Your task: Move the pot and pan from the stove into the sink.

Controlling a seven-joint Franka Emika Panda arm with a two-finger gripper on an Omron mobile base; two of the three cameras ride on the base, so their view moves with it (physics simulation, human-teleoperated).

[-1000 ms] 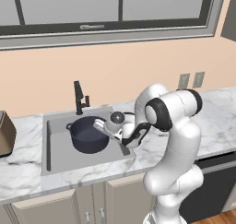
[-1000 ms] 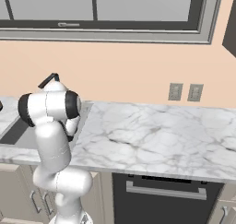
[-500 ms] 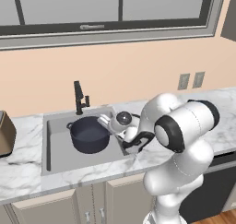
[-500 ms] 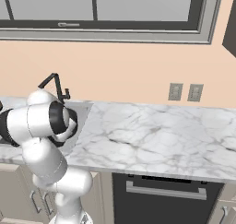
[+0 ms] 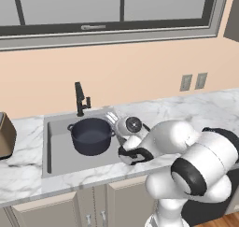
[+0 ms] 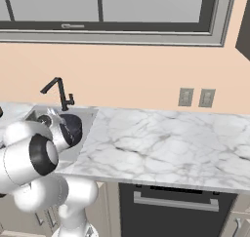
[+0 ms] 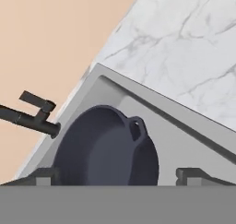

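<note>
The pot point(image 5: 91, 135), deep and dark blue-grey with two loop handles, stands upright in the sink point(image 5: 58, 158), in front of the black faucet point(image 5: 81, 99). My gripper point(image 5: 114, 122) hovers at the pot's right side, just above the basin, open with nothing between its fingers. In the hand view the pot point(image 7: 105, 150) lies below and between the two fingertips point(image 7: 44, 174), which stand far apart. From the right base the pot point(image 6: 72, 128) peeks out behind my arm, inside the sink point(image 6: 83, 115). The pan and the stove are out of view.
White marble counter point(image 6: 161, 148) runs to the right of the sink, with an oven front point(image 6: 171, 202) below it. A brown appliance point(image 5: 5, 135) stands on the counter at the far left. Two wall outlets point(image 5: 193, 81) sit on the back wall.
My arm has folded lower, its elbow swinging toward the front right. The hand stays by the pot's right side, and the pot rests in the same spot in the sink.
</note>
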